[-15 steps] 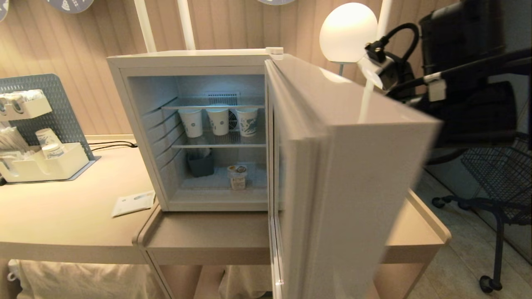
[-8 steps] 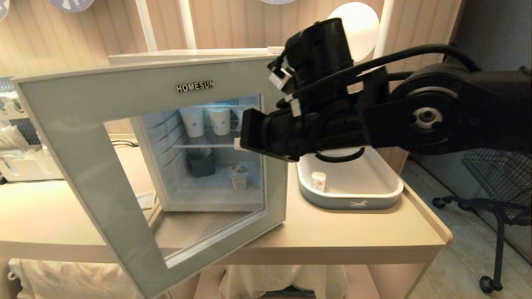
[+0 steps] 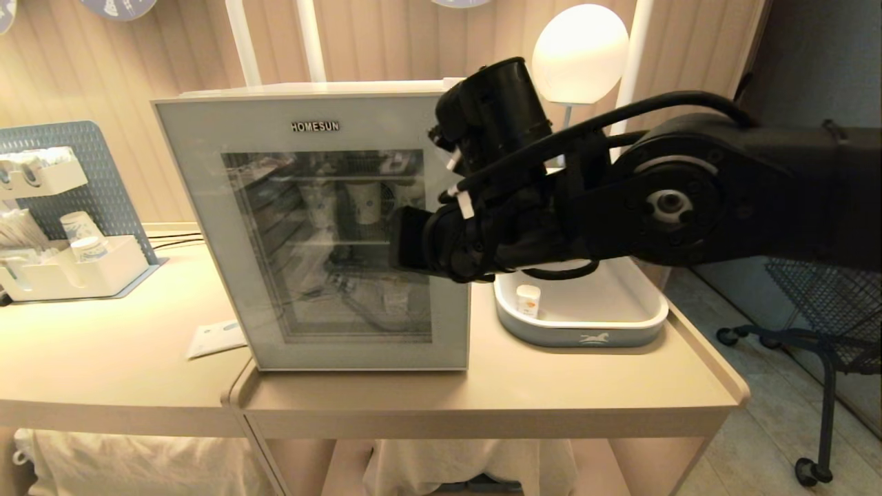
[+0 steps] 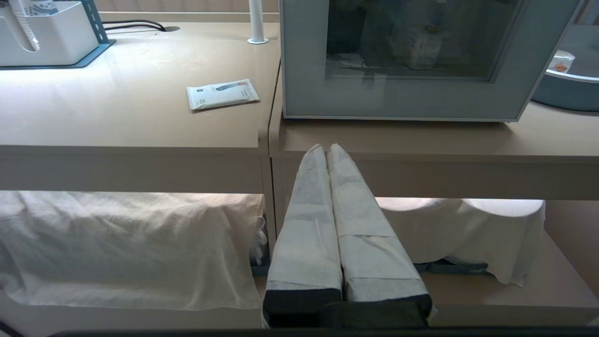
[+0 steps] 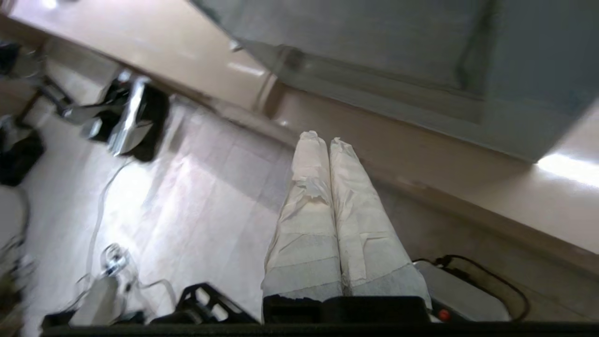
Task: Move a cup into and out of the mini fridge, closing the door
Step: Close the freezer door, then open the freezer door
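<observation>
The mini fridge stands on the tan table, and its door with the dark glass window lies flat against the front. Behind the glass the cup shows dimly on the fridge floor. My right arm reaches across from the right, its black hand in front of the door's right edge. The right gripper is shut and empty, pointing down past the table's front edge. Low in front of the table, my left gripper is parked, shut and empty.
A white-and-grey tray right of the fridge holds a white pot with an orange print. Paper cups stand on the fridge shelf. A globe lamp is behind, a white organiser and a packet at left, a wire cart at right.
The door has swung from wide open to shut. My right arm has swept leftward across the fridge front with it.
</observation>
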